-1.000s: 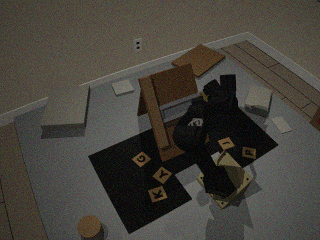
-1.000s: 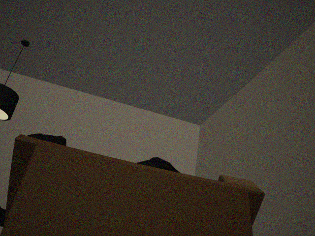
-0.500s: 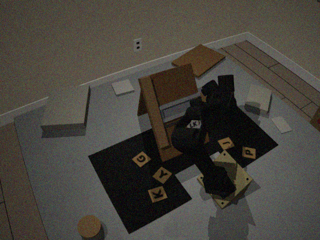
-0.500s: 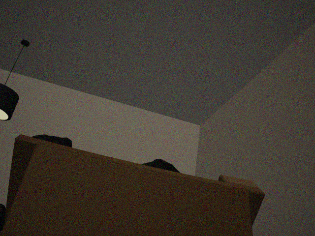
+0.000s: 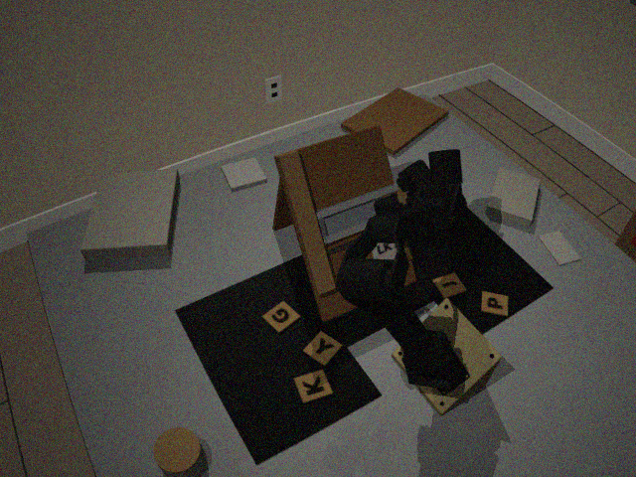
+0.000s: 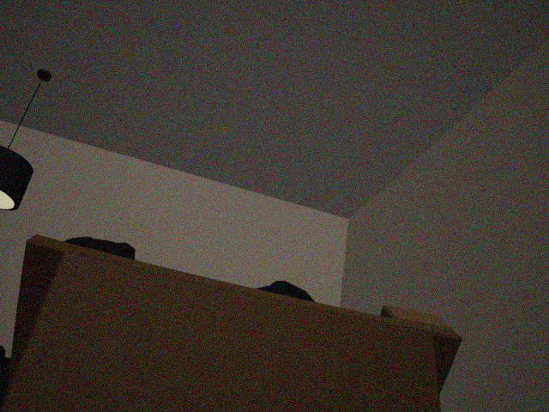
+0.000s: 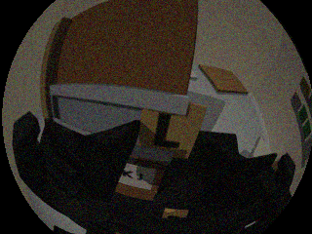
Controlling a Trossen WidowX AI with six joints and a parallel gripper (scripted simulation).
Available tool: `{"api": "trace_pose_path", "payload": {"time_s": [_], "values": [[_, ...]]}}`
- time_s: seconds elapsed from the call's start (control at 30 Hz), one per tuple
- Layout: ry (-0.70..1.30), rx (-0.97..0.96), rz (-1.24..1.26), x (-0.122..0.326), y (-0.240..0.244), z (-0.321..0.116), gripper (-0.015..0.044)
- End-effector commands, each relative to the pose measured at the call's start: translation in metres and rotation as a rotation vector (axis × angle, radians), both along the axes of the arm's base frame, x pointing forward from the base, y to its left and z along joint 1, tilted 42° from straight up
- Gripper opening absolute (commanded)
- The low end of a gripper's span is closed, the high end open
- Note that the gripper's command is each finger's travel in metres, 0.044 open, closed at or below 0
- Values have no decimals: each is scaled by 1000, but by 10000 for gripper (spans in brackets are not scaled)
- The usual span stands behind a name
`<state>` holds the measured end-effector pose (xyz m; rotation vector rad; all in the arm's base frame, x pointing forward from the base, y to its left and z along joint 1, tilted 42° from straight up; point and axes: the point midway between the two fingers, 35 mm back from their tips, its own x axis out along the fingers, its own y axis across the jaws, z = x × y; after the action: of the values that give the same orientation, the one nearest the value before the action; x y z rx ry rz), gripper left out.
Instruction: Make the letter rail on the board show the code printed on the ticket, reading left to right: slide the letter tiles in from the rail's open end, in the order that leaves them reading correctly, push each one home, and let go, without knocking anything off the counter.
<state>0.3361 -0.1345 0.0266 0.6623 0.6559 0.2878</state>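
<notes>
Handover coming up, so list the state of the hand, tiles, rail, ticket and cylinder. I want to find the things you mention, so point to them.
Hand (image 7: 170, 131): shut on the L tile.
L tile (image 7: 191, 128): held, at the rail's end.
G tile (image 5: 280, 316), Y tile (image 5: 322, 347), K tile (image 5: 313, 386), J tile (image 5: 448, 284), P tile (image 5: 494, 303): flat, face up.
Rail (image 5: 354, 201) (image 7: 117, 94): no seated tile visible.
Ticket (image 5: 384, 250) (image 7: 134, 177): partly hidden, code not fully readable.
Cylinder (image 5: 177, 449): upright.

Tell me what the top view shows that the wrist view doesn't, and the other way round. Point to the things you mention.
Only top: the round wooden disc (image 5: 177, 450), the G tile (image 5: 280, 316) and the K tile (image 5: 313, 386).

Only wrist: a tile marked L (image 7: 193, 128), face readable, between the pincer's (image 7: 168, 134) fingers.

Both: the board's brown panel (image 5: 345, 165) (image 7: 129, 49) and the paper ticket (image 5: 384, 250) (image 7: 134, 177).
</notes>
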Motion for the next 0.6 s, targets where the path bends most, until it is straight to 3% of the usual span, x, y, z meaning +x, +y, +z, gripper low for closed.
{"api": "trace_pose_path", "payload": {"time_s": [0.0,0.57], "values": [[7,4,-1,-1,3,0,0],[7,5,-1,-1,8,5,0]]}}
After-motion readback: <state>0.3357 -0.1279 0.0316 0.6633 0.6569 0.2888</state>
